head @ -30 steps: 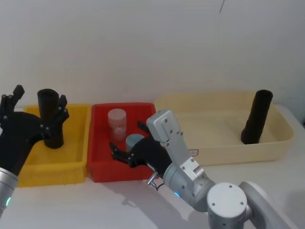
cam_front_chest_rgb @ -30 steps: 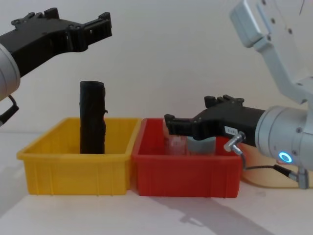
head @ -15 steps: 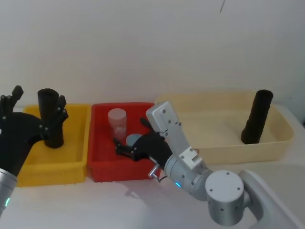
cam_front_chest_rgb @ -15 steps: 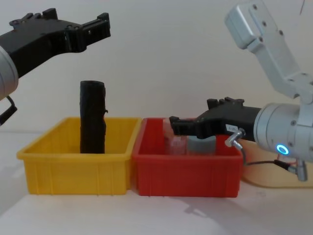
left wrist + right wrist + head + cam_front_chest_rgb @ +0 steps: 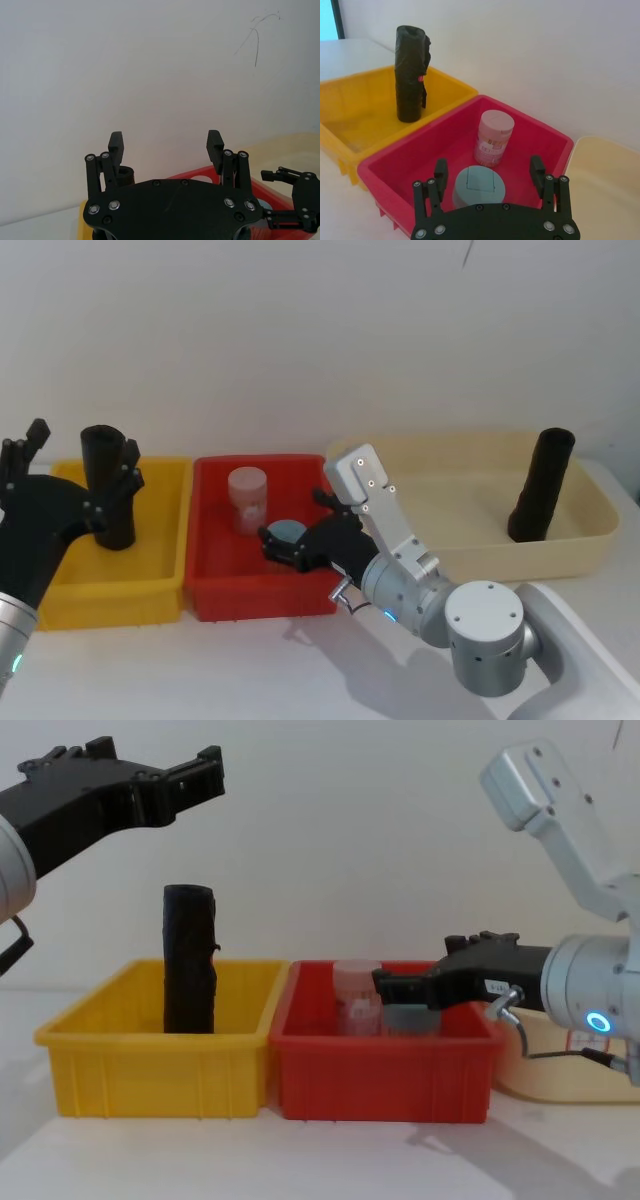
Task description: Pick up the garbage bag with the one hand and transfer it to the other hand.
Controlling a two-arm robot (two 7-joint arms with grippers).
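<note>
The wide-jawed right gripper [image 5: 292,520], over the red plastic bin [image 5: 258,602], should grip the tall smooth black garbage-bag roll [image 5: 540,485] to the bin's right at mid-height; the left gripper [image 5: 165,145] hovers left of the bin, jaws spread.

The left tool [image 5: 166,145] and right tool [image 5: 488,169] are matte black forks, each studded with silver screws [image 5: 114,205]. The right arm [image 5: 590,990] is silver and cylindrical, with a blue ring light [image 5: 598,1022] and a thin cable [image 5: 550,1055].

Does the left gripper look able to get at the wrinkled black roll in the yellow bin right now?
Probably yes: the left gripper hangs open above the wrinkled black roll, which stands upright alone in the yellow bin.
</note>
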